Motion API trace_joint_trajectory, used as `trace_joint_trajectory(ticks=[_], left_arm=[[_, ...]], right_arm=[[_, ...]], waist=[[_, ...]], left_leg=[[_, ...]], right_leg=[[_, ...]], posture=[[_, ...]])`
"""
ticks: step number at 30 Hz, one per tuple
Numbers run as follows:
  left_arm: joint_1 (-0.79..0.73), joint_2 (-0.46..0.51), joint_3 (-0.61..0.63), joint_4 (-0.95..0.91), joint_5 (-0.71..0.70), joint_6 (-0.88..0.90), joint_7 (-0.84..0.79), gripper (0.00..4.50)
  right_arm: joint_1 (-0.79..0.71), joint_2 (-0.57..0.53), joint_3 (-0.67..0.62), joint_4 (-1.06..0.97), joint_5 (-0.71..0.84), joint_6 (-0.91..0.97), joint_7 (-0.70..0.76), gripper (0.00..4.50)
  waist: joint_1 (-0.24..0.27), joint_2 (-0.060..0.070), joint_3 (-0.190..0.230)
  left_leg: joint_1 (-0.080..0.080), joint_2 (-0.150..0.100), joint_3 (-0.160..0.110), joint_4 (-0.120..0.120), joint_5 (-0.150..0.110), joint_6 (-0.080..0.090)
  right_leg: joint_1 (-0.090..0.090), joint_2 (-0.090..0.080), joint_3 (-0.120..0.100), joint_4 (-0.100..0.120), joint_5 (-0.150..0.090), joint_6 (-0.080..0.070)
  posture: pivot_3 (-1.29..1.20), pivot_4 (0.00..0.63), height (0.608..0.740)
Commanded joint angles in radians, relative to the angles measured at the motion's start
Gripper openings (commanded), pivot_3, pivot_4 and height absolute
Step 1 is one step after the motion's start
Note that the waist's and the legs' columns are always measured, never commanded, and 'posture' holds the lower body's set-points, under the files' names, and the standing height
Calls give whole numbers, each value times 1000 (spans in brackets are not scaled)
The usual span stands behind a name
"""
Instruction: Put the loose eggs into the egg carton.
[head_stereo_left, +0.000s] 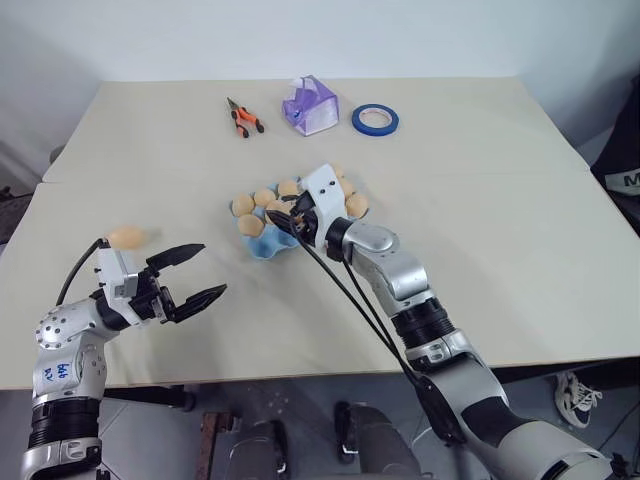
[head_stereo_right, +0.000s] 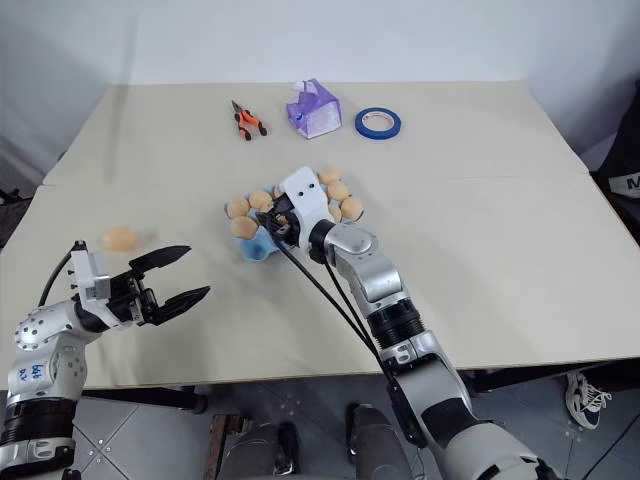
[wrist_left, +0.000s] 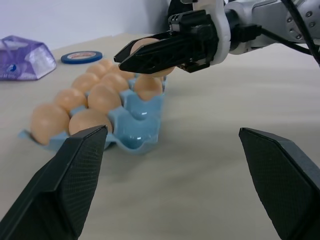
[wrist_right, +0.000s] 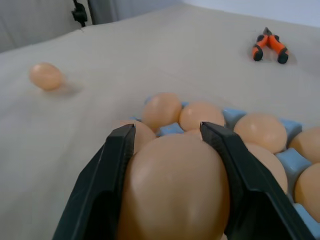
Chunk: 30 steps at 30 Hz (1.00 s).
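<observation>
Sitting mid-counter (head_stereo_left: 480, 260), the egg carton (head_stereo_left: 268, 246) is mostly filled, with near-end cups bare. Over that end the right claw (wrist_right: 167, 145) is clamped on an egg (wrist_right: 175, 190). One loose egg (head_stereo_left: 126, 237) lies well to the left, just beyond the left claw (head_stereo_left: 205, 270), whose fingers stand apart.

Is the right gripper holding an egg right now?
Yes, the right gripper is shut on an egg, its two black fingers pressed against the egg's sides just above the egg carton.
</observation>
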<state>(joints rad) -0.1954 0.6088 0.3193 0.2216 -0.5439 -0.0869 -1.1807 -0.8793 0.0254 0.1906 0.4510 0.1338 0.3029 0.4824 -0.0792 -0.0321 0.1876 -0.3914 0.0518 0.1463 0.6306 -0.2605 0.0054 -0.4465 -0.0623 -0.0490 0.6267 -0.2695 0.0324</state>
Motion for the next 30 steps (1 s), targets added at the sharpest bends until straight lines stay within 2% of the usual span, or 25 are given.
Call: trace_joint_trajectory(ticks=[1, 7, 15, 19, 22, 26, 30], left_arm=[[18, 6, 31, -62, -18, -9, 20, 4500], [31, 3, 38, -83, -20, -4, 40, 4500], [28, 0, 37, -82, -12, -6, 67, 4500], [31, -3, 48, -77, 6, -17, 116, 4500], [51, -5, 69, -75, 29, -38, 171, 4500], [99, -4, 116, -92, 55, -64, 258, 4500], [177, -5, 188, -115, 67, -75, 351, 4500]], right_arm=[[-61, 27, -8, 93, -29, -88, -17, 2483], [-75, 37, -15, 84, -15, -96, 16, 4470], [-11, -14, -26, -89, 14, -39, 67, 4470], [90, -115, -34, -303, 88, 6, 188, 4470], [180, -220, -72, -388, 121, 11, 243, 4470], [275, -352, -140, -431, 158, -23, 325, 4470], [328, -461, -220, -383, 190, -116, 419, 4470]], waist=[[-3, 0, 0], [-6, 0, 0], [-4, 0, 0], [2, 0, 0], [3, 0, 0], [2, 0, 0], [-4, 0, 0]], left_leg=[[0, 0, 0, 0, 0, 0], [0, 0, 0, -1, 0, -1], [0, 1, 0, -1, 0, -1], [0, 0, 0, -2, -1, -1], [0, 0, 0, -2, -2, 0], [0, 0, 0, -2, -2, 0], [1, 1, 0, -2, -2, 0]], right_leg=[[0, 0, 0, 0, 0, 0], [0, 0, 0, 0, 0, 0], [0, 0, 0, 0, 0, 0], [0, 0, 0, -1, 0, 0], [0, 0, -1, -2, 0, 0], [0, 0, -1, -3, 0, 0], [0, 1, -1, -3, 0, 0]], posture=[[0, 150, 740], [0, 150, 740], [0, 150, 740], [0, 150, 740], [0, 150, 740], [0, 150, 740], [0, 150, 740]])
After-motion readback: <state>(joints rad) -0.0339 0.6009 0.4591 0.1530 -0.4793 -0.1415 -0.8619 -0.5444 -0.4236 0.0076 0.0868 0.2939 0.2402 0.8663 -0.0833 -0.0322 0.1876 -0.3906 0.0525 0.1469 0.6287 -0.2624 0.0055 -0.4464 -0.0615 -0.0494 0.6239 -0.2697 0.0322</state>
